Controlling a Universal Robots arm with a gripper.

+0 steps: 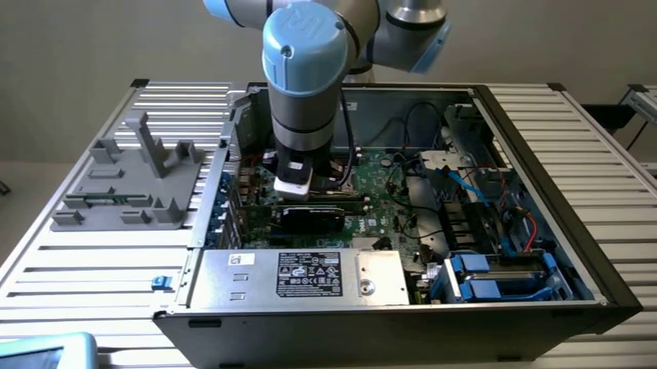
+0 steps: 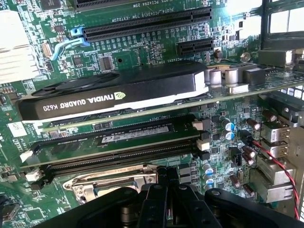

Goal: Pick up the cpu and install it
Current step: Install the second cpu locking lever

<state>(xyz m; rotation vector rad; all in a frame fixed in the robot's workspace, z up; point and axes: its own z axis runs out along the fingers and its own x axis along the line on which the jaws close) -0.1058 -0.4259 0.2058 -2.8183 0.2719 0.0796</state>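
The robot arm reaches down into the open computer case [image 1: 575, 254] so its gripper [image 2: 167, 190] can get at the green board [image 2: 142, 52]. The fingers are shut together, low over the metal frame of the chip socket [image 2: 111, 183]. The chip itself cannot be made out; it may sit under the fingers. At about 12 o'clock from the gripper stands a black card [image 2: 114, 92] reading "NVIDIA QUADRO K620". Long black slots [image 2: 118, 154] lie between them.
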